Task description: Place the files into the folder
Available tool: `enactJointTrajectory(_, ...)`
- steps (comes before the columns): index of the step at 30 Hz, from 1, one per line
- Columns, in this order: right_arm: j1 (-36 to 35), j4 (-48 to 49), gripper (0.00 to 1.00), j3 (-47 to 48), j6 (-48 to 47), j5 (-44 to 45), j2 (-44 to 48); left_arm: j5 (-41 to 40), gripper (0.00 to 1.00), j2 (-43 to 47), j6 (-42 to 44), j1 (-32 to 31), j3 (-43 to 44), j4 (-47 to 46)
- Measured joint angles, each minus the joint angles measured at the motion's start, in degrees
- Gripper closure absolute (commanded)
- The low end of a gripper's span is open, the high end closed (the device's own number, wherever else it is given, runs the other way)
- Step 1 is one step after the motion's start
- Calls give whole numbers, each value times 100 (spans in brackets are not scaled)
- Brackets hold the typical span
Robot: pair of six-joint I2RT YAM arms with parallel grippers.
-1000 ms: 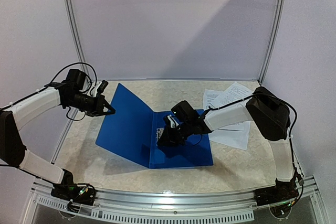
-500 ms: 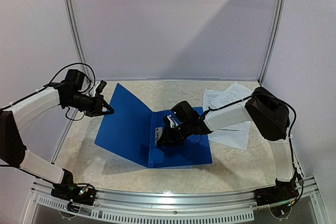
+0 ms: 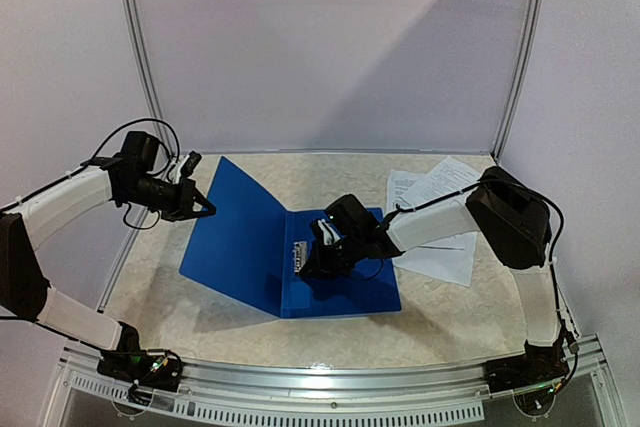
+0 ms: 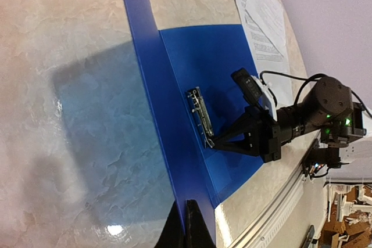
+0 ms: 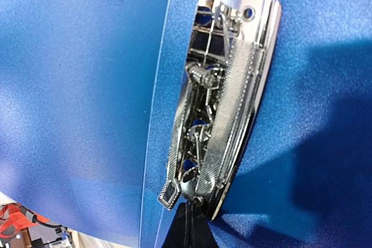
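We've got the folder (image 3: 350, 292) lying open on the table (image 3: 200, 302), metal clip (image 5: 221, 103) at the spine. Our left gripper (image 4: 185, 222) is clamped on the left cover's edge, which stands tilted up. Our right gripper (image 5: 187, 227) has its fingers together, tips touching the clip's end. The files (image 3: 440, 197) sit just right of the folder.

Your beige marbled table (image 3: 330, 172), boxed in by pale lilac walls.
Behind the table a diagonal shadow crosses the back panel (image 3: 330, 47) between metal posts (image 3: 140, 57); a silver rail (image 3: 330, 377) lines the table's near edge.
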State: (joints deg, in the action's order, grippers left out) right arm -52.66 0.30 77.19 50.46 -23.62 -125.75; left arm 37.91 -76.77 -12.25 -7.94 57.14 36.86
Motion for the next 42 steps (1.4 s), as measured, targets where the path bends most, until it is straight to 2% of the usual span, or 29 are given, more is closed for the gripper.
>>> enactJointTrajectory(9, -50, -22, 100, 0, -177, 210, 44, -22, 100, 4, 22, 9, 0, 0)
enactJointTrajectory(17, -57, 48, 87, -435, -1115, 315, 474, -68, 100, 7, 22, 9, 0, 11)
enactJointTrajectory(24, -151, 173, 76, -564, -3132, 310, 1362, -90, 100, 7, -20, 9, 0, 26)
enactJointTrajectory(28, -439, 411, 74, -566, -4918, 474, 1655, -81, 100, 35, -57, 15, 0, 33)
enactJointTrajectory(33, -955, 455, 77, -570, -7490, 964, 1464, -70, 100, 39, -90, 35, 0, 37)
enactJointTrajectory(35, -1054, 452, 77, -581, -8203, 1139, 1307, -52, 100, 42, -92, 42, 0, 35)
enactJointTrajectory(39, -1032, 481, 76, -579, -9235, 1681, 920, 17, 100, 42, -94, 63, 0, 37)
enactJointTrajectory(42, -990, 487, 73, -579, -9576, 1976, 723, 46, 100, 42, -96, 72, 0, 39)
